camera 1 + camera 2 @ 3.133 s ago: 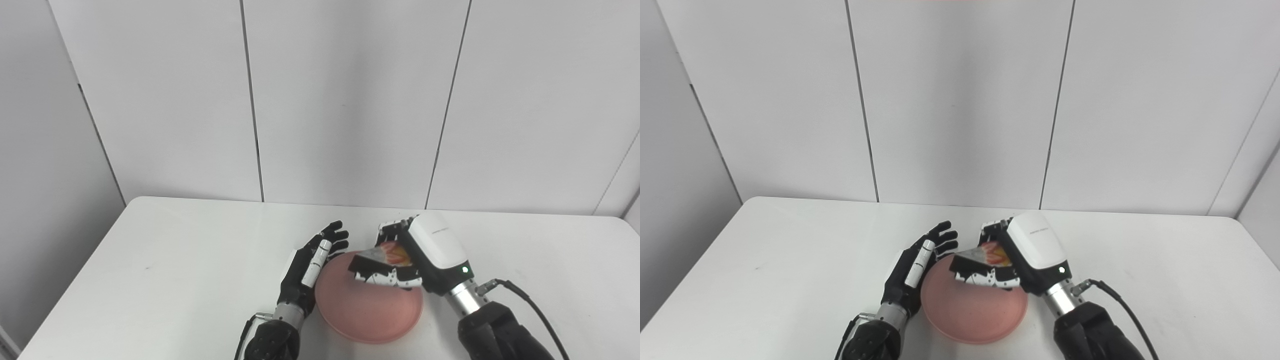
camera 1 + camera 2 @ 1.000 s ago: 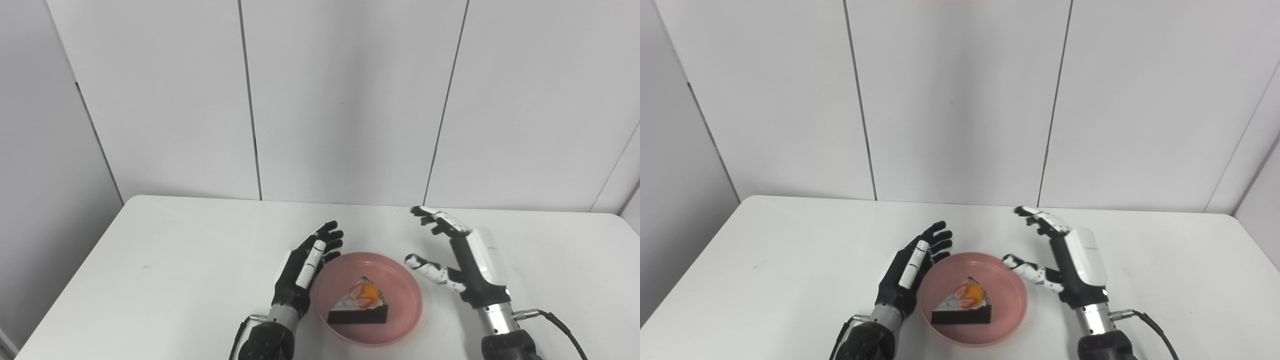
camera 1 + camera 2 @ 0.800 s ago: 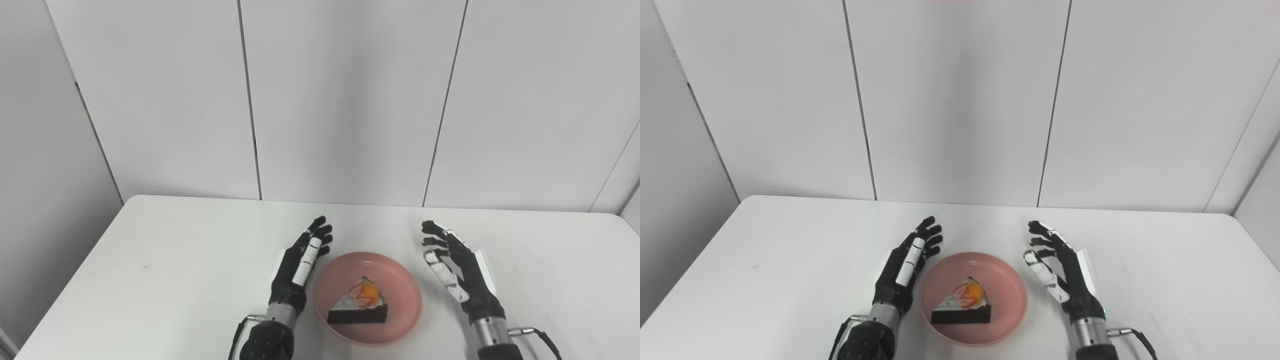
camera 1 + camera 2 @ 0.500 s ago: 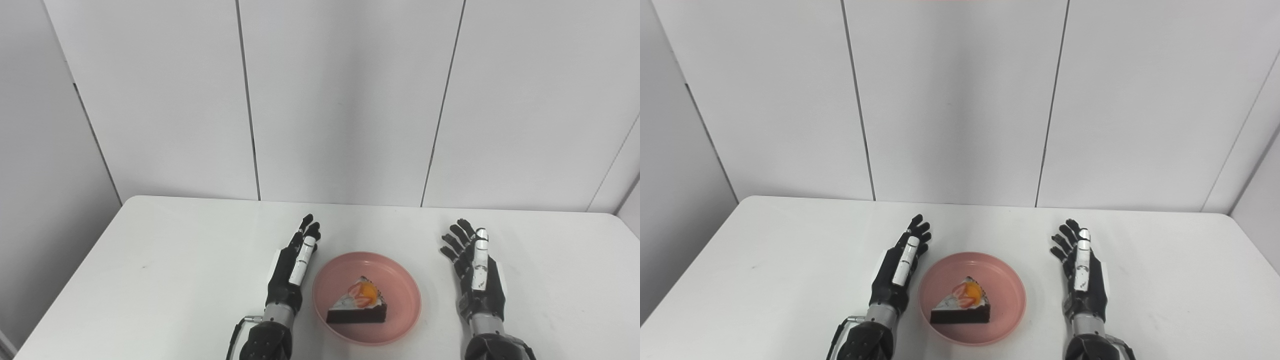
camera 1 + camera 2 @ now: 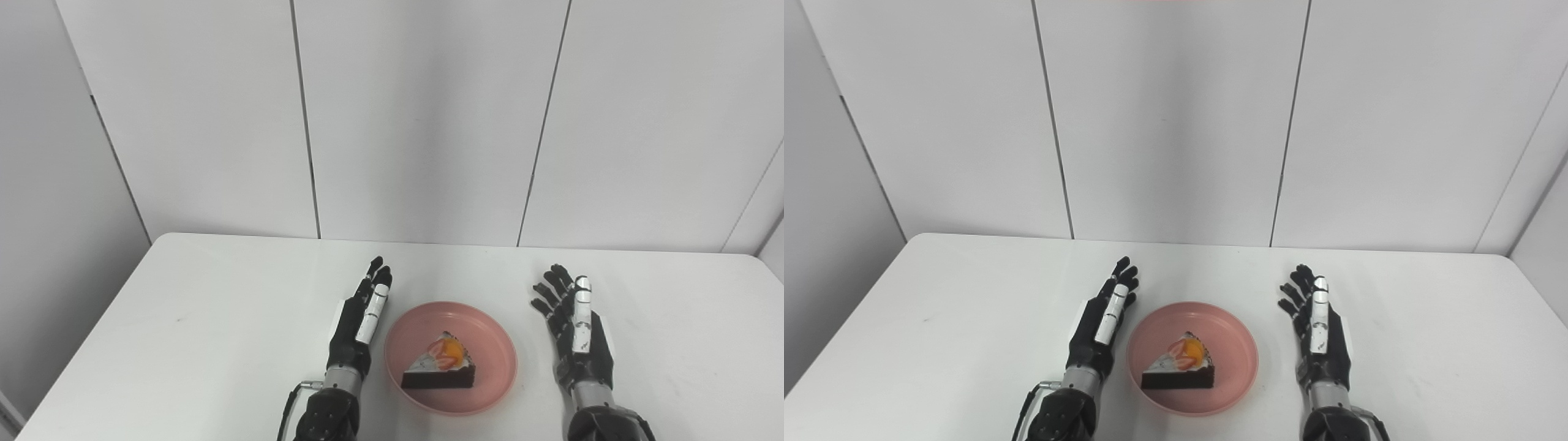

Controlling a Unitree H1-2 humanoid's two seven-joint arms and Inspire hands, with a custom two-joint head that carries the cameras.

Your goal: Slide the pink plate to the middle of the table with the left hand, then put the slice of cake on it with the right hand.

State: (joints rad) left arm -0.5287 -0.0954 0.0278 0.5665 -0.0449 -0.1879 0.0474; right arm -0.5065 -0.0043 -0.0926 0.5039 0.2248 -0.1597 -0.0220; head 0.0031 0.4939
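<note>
Now that the right hand (image 5: 579, 334) has let go and pulled back, the slice of cake (image 5: 440, 370) sits alone on the pink plate (image 5: 490, 343), near the front edge of the white table (image 5: 202, 318), about midway along it. In the left eye view both hands are turned on edge, palms inward and fingers open, holding nothing; the left hand (image 5: 361, 324) lies just beside the plate's left rim, the right well clear of it. Both steps look done! Over to the right eye view: same picture, though here the plate (image 5: 1237, 349) shows a clearer strip of table between its rim and the right hand (image 5: 1320, 340). The left hand (image 5: 1102, 327) lies open too.
</note>
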